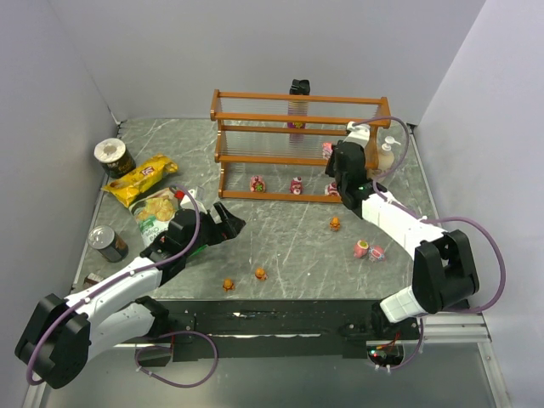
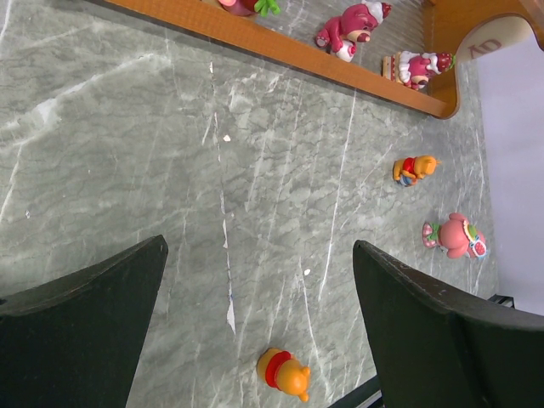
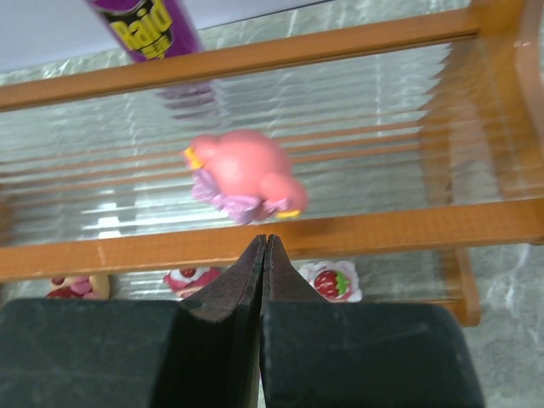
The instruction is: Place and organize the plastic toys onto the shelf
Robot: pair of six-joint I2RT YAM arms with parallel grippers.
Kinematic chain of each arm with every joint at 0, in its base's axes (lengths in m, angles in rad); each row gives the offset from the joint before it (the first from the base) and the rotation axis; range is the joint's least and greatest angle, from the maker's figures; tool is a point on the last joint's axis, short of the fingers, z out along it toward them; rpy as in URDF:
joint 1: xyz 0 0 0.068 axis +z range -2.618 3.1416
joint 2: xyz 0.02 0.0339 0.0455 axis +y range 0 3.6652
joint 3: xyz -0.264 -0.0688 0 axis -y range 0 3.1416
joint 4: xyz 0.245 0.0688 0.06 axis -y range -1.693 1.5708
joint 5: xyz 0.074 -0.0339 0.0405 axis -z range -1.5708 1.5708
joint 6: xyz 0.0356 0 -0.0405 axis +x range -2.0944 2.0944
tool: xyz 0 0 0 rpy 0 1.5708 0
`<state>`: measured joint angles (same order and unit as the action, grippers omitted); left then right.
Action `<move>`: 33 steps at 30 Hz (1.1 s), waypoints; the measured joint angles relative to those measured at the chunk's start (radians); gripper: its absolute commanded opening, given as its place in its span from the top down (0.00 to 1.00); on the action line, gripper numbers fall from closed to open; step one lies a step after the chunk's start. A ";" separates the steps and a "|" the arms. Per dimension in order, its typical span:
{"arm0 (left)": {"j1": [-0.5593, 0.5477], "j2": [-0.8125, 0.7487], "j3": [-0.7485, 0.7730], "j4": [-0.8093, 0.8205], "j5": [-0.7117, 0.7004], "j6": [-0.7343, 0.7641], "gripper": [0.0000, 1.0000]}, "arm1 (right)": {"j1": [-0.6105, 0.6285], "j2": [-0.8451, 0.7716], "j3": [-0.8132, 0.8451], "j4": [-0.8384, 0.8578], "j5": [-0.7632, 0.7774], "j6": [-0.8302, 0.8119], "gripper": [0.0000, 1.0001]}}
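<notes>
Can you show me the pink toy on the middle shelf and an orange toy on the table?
pink toy [image 3: 242, 174], right wrist view, on its round body
orange toy [image 2: 285, 374], left wrist view, on its middle

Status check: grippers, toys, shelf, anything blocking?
Left gripper open, empty, over the table. Right gripper shut, empty, facing a pink toy on the shelf middle tier. Shelved toys: four. Loose toys: five. Nothing blocking.

The table [image 1: 289, 242] has a grey-green marbled top streaked with thin pale veins; a black rail [image 1: 280, 321] runs along its near edge; plain pale grey-lilac panels enclose it on three sides, the left wall [image 1: 42, 93], the back wall [image 1: 280, 42] and the right wall [image 1: 493, 102]; the light is soft and even.
</notes>
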<state>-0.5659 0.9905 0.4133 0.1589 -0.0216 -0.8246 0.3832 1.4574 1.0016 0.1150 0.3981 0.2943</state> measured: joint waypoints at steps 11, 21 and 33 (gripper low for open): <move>0.005 0.000 0.000 0.000 0.000 0.000 0.04 | -0.034 0.050 0.067 -0.005 -0.005 -0.004 1.00; 0.010 0.013 0.000 0.001 0.000 0.000 0.04 | -0.046 0.074 0.079 -0.007 0.000 -0.011 1.00; 0.013 0.021 0.000 0.001 0.000 0.000 0.04 | -0.054 0.076 0.079 0.003 -0.005 -0.022 1.00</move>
<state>-0.5529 1.0119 0.4133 0.1600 -0.0216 -0.8246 0.3290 1.5330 1.0805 0.1181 0.3935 0.2722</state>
